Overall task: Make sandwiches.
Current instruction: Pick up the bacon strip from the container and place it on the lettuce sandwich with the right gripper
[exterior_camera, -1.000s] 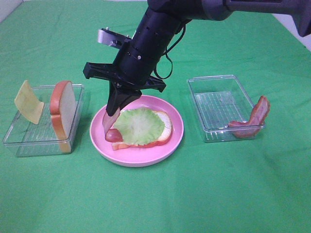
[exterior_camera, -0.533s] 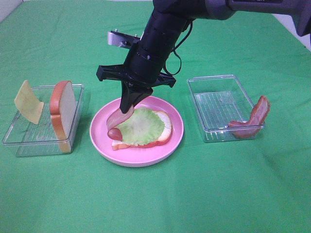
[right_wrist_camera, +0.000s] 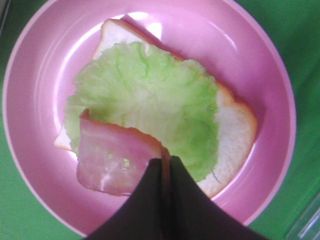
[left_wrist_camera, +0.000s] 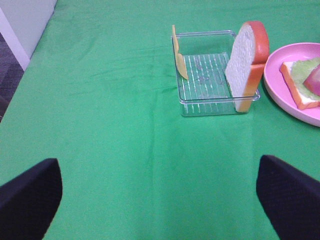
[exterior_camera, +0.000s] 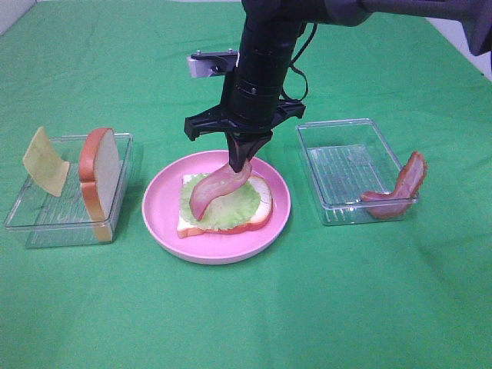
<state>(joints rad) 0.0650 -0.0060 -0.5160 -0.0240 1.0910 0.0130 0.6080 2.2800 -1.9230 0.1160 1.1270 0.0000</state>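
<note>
green counter (exterior_camera: 346,307): right end effector (exterior_camera: 244,166) clenched on bacon (exterior_camera: 215,192) over lettuce (exterior_camera: 240,203) on plate (exterior_camera: 160,215); left end effector (left_wrist_camera: 160,200) spread wide, empty.

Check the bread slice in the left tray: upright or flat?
Upright: the bread slice stands on its crust edge inside the tray.

Right gripper (exterior_camera: 244,160) points down, jaws pinched together; left gripper (left_wrist_camera: 160,200) spread wide.
</note>
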